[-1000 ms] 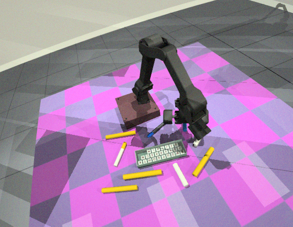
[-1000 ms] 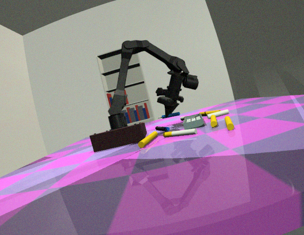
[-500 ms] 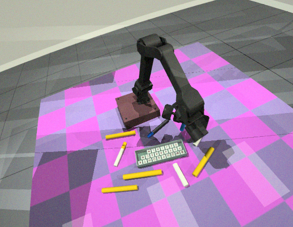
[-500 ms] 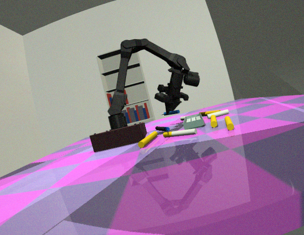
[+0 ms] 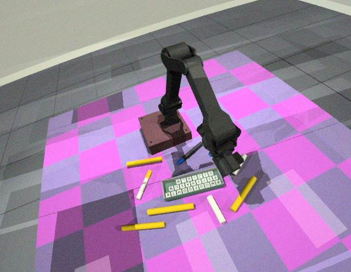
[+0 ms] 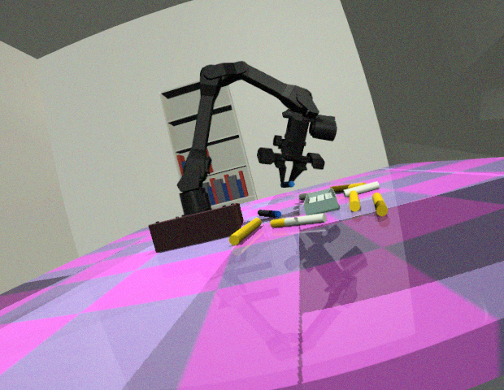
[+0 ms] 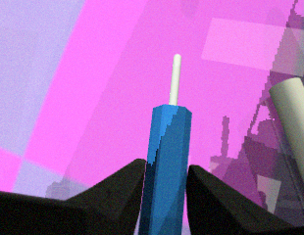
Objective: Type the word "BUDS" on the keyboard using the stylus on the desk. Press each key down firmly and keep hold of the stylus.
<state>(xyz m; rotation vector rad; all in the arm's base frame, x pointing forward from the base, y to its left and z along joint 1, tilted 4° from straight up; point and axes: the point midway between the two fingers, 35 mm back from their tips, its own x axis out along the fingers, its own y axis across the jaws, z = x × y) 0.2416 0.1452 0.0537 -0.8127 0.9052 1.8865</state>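
My gripper (image 6: 288,180) (image 7: 166,171) is shut on the blue stylus (image 6: 287,184) (image 7: 171,134), whose thin white tip points away from the fingers in the wrist view. The stylus is lifted clear of the table and looks roughly level in the exterior view; a small blue bit of it shows beside the arm in the top view. The green keyboard (image 5: 194,183) (image 6: 321,205) with white letter keys lies on the table, with the gripper raised near its arm-side right end. In the top view the fingertips are hidden behind the wrist.
A black pen with a blue end (image 5: 188,153) (image 6: 269,213) lies between the base (image 5: 163,131) and the keyboard. Around the keyboard lie several yellow sticks (image 5: 170,208) (image 5: 243,194), a yellow-and-white stick (image 5: 144,185), a white stick (image 5: 216,209) and another white stick (image 7: 295,113) partly behind the gripper.
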